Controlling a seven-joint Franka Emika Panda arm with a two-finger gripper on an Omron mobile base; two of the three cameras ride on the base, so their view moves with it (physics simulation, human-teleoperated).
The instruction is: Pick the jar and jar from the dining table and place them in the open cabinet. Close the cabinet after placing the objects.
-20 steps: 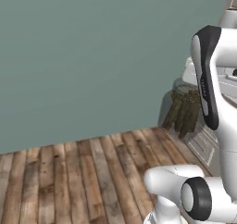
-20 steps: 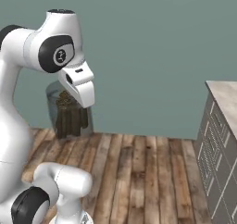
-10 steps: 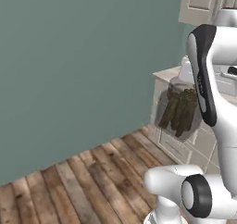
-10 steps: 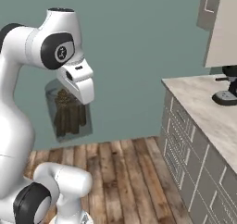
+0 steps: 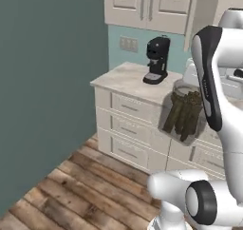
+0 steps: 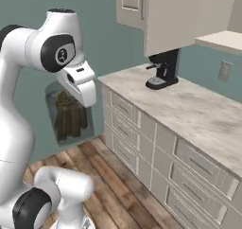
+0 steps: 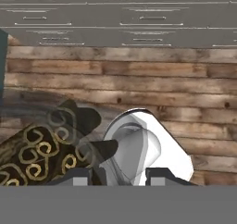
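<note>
Home kitchen: stone counter (image 6: 189, 105) w/ drawers (image 5: 128, 129); wall cabinets (image 5: 152, 5); coffee machine (image 5: 156, 60)

Glossy white arm (image 6: 21, 128) with rounded shells and dark grey joint caps (image 6: 60, 53); one cap bears a small white emblem. A black band runs along the forearm (image 5: 209, 77).

There is one glass jar (image 5: 184, 114) with brown sticks inside. There is one black coffee machine (image 5: 156, 60) on one counter (image 6: 189, 107). Up on the wall there is one cabinet (image 5: 147, 5) with two silver handles.
</note>
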